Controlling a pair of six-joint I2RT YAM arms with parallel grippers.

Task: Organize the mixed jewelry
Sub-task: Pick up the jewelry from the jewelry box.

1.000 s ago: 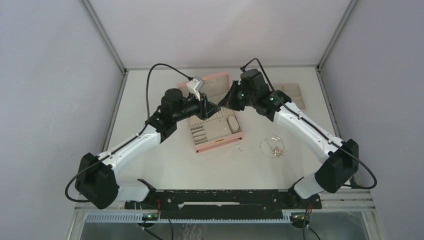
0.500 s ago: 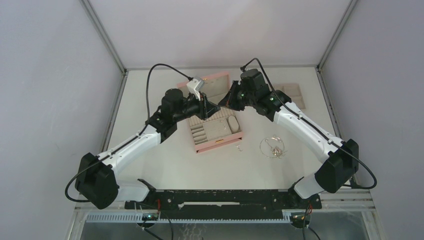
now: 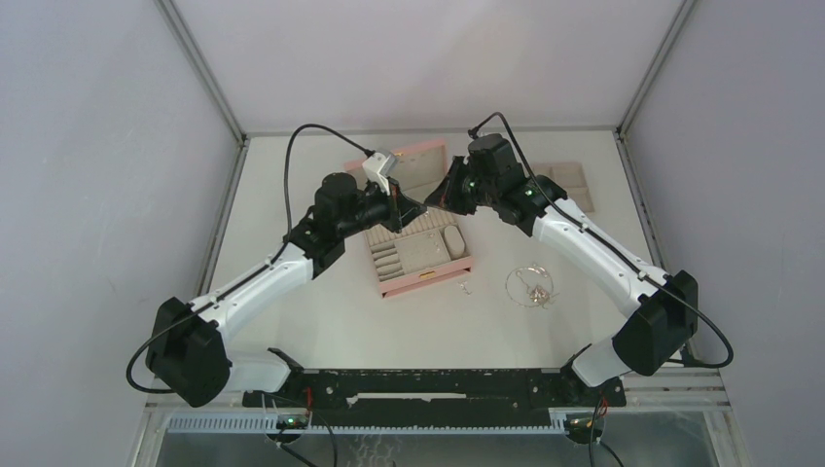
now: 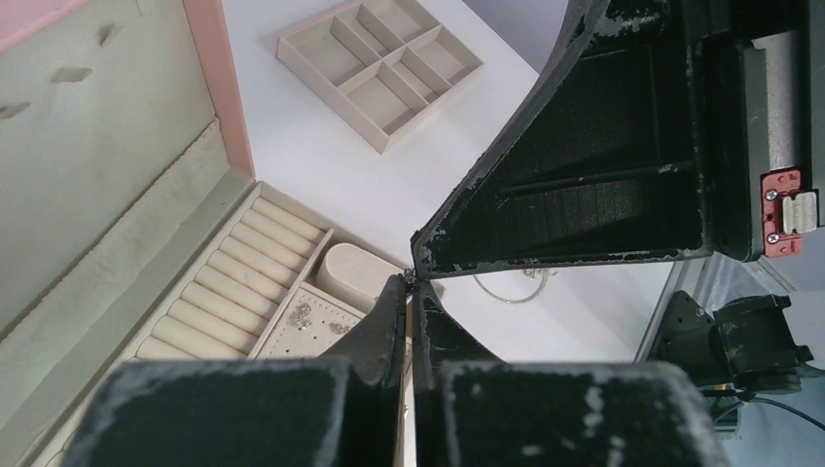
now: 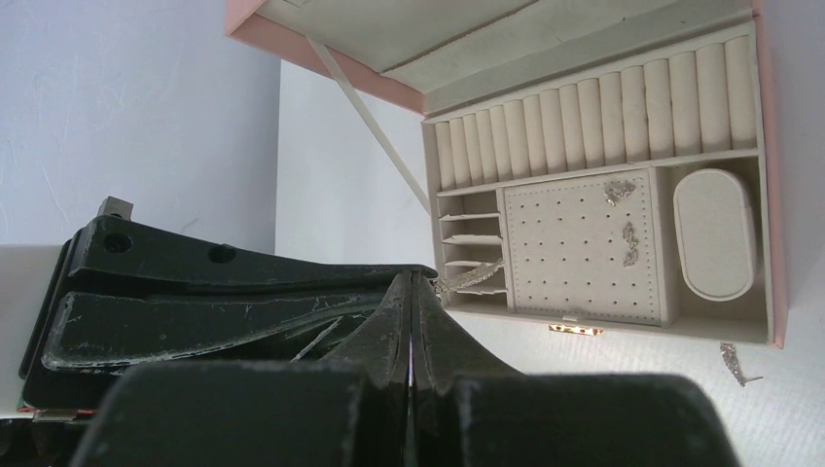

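Observation:
My left gripper (image 3: 421, 206) and right gripper (image 3: 435, 202) meet tip to tip above the open pink box (image 3: 428, 280). Both are shut, and a tiny silver earring (image 5: 469, 275) sticks out where their tips touch. In the left wrist view my left gripper (image 4: 410, 284) pinches its sparkly end (image 4: 411, 278) under the right gripper's fingers (image 4: 584, 175). My right gripper (image 5: 416, 279) is closed flat. Two earrings (image 5: 619, 192) lie on the box's perforated pad. The chain necklace (image 3: 529, 285) and a small piece (image 3: 466, 287) lie on the table.
The box lid (image 3: 413, 161) stands open behind the grippers. A flat beige compartment tray (image 3: 569, 185) sits at the back right. Another earring (image 5: 732, 361) lies on the table just outside the box's front corner.
The left gripper's jaws have closed at the right gripper's tip. Both arms have hardly moved.

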